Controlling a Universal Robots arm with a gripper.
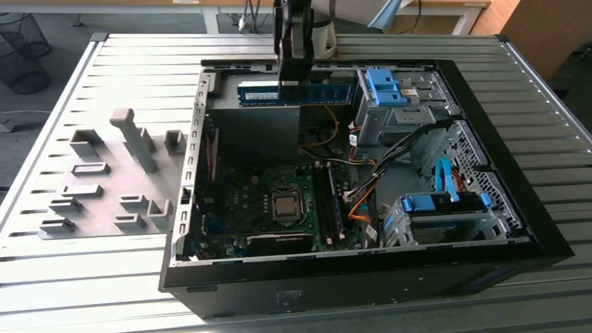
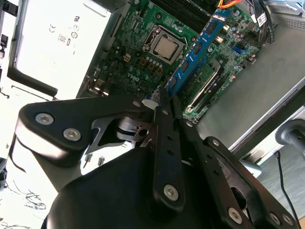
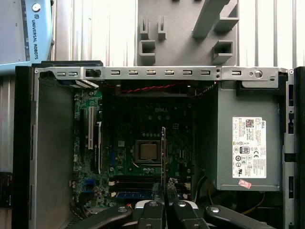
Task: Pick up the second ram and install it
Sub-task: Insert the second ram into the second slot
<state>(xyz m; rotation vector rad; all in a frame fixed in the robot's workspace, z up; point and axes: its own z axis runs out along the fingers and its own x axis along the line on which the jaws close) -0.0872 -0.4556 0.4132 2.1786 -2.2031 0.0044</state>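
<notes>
Middle of second ram [image 1: 328, 94] hidden behind gripper [image 1: 290, 84]; arm [image 1: 294, 31] cropped above.

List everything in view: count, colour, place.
table: one, silver slats, under everything
computer case: one, black, open, on the table
motherboard: one, green, inside the case
power supply: one, grey, inside the case
drive caddies: two, blue, case's side at the exterior view's right
fixture plate: one, grey, on the table at the exterior view's left
second ram: one, blue, held above the case
end effector: one, black, clamped on the second ram
</notes>
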